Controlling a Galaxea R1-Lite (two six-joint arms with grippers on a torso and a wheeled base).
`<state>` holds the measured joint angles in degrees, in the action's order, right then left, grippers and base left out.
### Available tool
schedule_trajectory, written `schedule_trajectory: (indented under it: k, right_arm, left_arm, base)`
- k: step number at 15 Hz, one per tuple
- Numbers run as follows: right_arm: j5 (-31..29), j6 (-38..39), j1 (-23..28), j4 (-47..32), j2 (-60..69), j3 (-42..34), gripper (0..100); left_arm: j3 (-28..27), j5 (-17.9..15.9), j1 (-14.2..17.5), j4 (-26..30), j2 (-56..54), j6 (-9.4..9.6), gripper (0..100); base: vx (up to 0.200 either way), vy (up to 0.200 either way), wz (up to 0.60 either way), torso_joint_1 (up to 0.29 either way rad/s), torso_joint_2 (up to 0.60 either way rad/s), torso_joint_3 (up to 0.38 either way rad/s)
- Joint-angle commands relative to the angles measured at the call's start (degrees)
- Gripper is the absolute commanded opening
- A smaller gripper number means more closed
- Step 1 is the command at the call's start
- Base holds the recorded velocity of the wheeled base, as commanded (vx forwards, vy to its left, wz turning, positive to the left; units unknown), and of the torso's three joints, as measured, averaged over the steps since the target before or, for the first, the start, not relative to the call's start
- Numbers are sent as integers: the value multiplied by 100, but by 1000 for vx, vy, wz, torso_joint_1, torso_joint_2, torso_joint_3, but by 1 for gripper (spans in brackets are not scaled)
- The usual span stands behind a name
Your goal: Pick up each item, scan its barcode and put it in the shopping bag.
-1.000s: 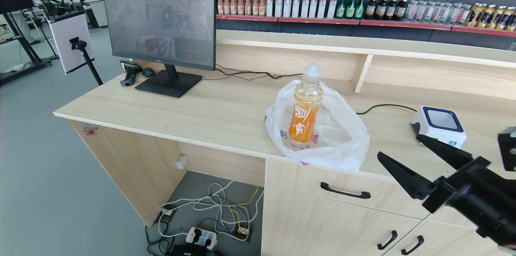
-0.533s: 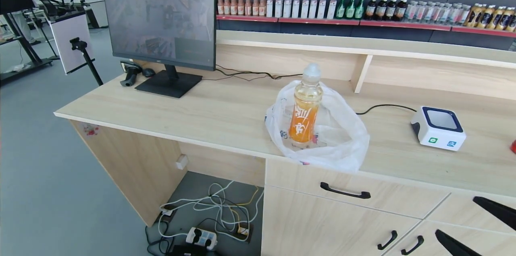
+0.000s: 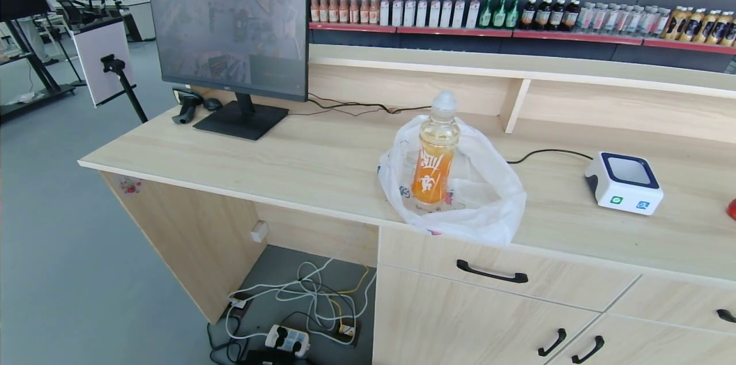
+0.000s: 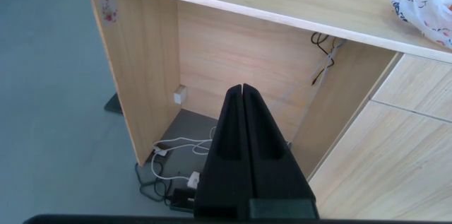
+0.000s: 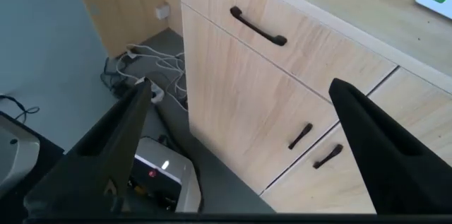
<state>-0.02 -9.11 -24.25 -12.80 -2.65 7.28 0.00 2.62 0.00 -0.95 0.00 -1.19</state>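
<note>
Right, the bottle stands upright inside the bag, its cap poking above the crumpled rim. The bag sits on the counter, close to the front edge. Over at three o'clock from the bag, well apart, sits the scanner, window facing up. A dark cord runs from the scanner towards the bag. At ten o'clock from the bag is the monitor, near the back of the counter. Just a sliver of a red thing shows at the counter's three o'clock edge; too little to tell what it is.

The left gripper hangs above counter height with its fingers pressed together, nothing between them, facing the open bay under the counter. Cables lie on the floor inside the bay. The right gripper has its fingers spread wide and holds nothing, hanging before a drawer with a black handle.
</note>
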Motion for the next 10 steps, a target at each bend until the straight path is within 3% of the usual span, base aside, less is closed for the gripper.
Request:
schedule_trajectory:
  k: [1,6,10]
  right_arm:
    - [2,58,-10,-3,265,28,100]
    - [90,366,-19,-3,265,11,100]
    - [90,647,-80,-3,265,-7,100]
  left_arm:
    - [0,2,0,-2,0,-4,0]
    - [0,2,0,-2,0,5,0]
    - [0,2,0,-2,9,5,0]
  base:
    - [0,0,0,0,0,0]
    - [0,0,0,0,0,0]
    - [0,0,-600,0,-1,6]
